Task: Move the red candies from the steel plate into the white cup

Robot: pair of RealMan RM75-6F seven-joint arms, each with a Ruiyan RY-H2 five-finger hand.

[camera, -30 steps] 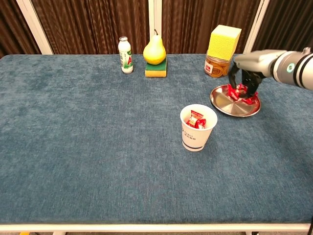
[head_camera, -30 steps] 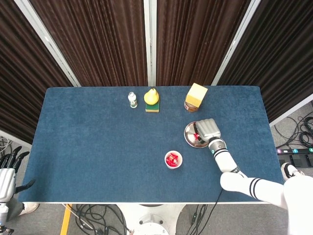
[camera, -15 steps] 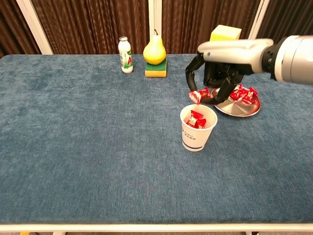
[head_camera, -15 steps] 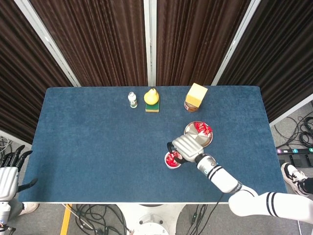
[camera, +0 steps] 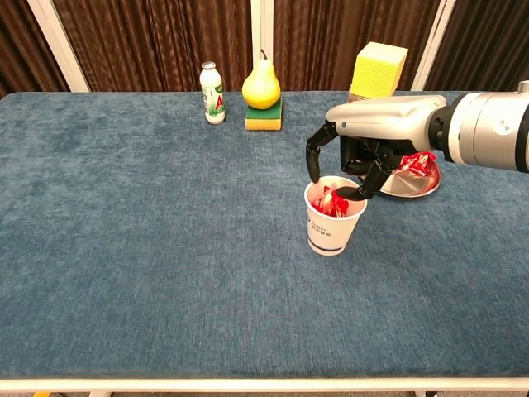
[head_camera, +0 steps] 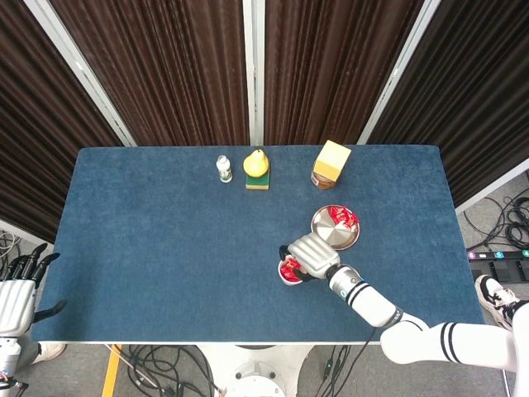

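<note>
Chest view: red candies (camera: 331, 202) heaped in white cup (camera: 334, 227), more left on steel plate (camera: 407, 185) just beside; right robot hand (camera: 351, 161) over the rim, fingers spread, apparently released. Drop step; next, back to plate.

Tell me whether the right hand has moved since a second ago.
Yes. The right hand left the steel plate and now sits over the white cup, nearer the robot.
</note>
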